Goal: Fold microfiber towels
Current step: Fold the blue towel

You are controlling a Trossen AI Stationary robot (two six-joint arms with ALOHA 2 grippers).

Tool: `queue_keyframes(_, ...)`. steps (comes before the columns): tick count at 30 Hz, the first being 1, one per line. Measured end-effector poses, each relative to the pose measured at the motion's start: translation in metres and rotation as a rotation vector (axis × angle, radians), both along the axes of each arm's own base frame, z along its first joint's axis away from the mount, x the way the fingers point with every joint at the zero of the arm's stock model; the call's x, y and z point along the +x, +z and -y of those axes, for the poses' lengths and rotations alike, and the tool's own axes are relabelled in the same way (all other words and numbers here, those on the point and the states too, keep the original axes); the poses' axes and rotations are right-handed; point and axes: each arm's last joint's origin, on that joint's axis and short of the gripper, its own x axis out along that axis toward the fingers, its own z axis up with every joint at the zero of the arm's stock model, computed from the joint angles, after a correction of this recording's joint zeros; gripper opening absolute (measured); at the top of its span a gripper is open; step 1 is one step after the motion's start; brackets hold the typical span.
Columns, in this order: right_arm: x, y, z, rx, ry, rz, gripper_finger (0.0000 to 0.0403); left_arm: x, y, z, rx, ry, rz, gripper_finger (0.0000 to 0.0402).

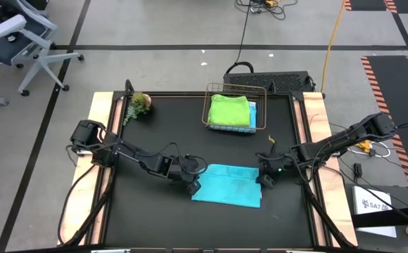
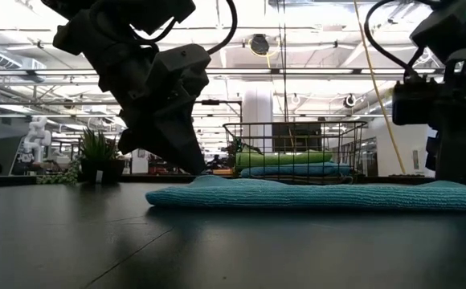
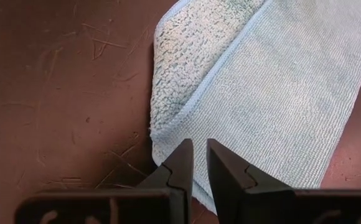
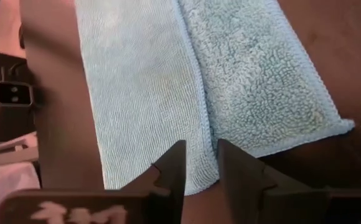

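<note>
Black table (image 1: 155, 211), folded teal towel (image 1: 226, 185) between left gripper (image 1: 193, 187) and right gripper (image 1: 266, 180).

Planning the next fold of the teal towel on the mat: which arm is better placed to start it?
Neither clearly: left pincer sits at the teal towel's left end, right pincer at its right end.

Only one marking shows any lettering: a white box (image 1: 374, 204) on the floor just right of the bench (image 1: 148, 211) carries dark print that looks like "SA7", too small to read with certainty. No other text is legible.
</note>
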Motion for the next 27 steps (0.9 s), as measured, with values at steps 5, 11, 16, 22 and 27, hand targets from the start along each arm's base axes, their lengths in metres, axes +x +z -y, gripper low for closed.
queue_keyframes(5, -0.0002, 0.0, -0.0004, 0.009, 0.01, -0.002, 0.0067, 0.0, 0.0, 0.0, 0.0, 0.0, 0.0, 0.0046)
queue_keyframes(11, -0.0004, 0.0, -0.0009, 0.004, 0.023, 0.001, 0.0066, 0.0, 0.0, 0.0, 0.0, 0.0, 0.0, 0.0046)
queue_keyframes(16, -0.0011, -0.0007, -0.001, -0.009, 0.036, -0.003, 0.0066, 0.0001, 0.0, 0.0, 0.0, 0.0, 0.001, 0.0046)
queue_keyframes(22, -0.0029, -0.0043, -0.0006, -0.021, 0.042, -0.039, 0.0066, 0.0005, 0.0002, -0.0009, -0.001, 0.004, 0.003, 0.0046)
queue_keyframes(27, -0.0014, -0.0091, -0.0011, -0.025, 0.043, -0.066, 0.0066, 0.0004, 0.0002, -0.0008, -0.001, 0.004, 0.003, 0.0046)
